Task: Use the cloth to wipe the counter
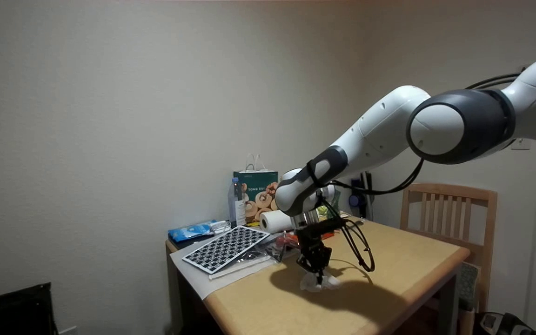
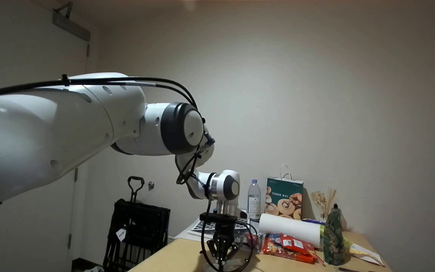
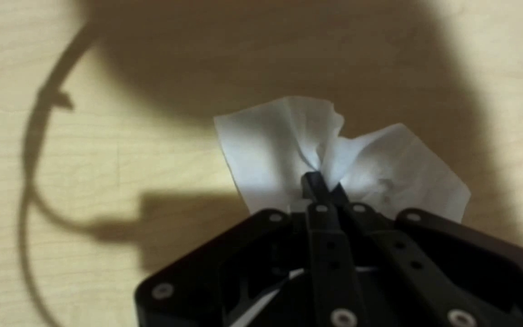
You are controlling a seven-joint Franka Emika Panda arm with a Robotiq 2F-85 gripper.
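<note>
The white cloth (image 3: pixel 261 150) rests on the tan wooden counter (image 3: pixel 166 159), its two sides spread out to left and right. My gripper (image 3: pixel 327 186) is shut on the cloth's middle, where the fabric bunches into creases between the black fingertips. In an exterior view the cloth (image 1: pixel 309 282) shows as a crumpled white patch under the gripper (image 1: pixel 319 279), low over the middle of the counter (image 1: pixel 412 253). Part of the cloth is hidden behind the fingers and below the gripper body.
A checkered board (image 1: pixel 226 249) lies along the counter's far-left side. Behind the gripper are the paper roll (image 2: pixel 289 227), red snack packets (image 2: pixel 293 247), a bottle (image 2: pixel 254 200) and a green paper bag (image 2: pixel 284 196). A chair (image 1: pixel 449 218) stands beyond one edge. Cables (image 1: pixel 361 251) loop beside the wrist.
</note>
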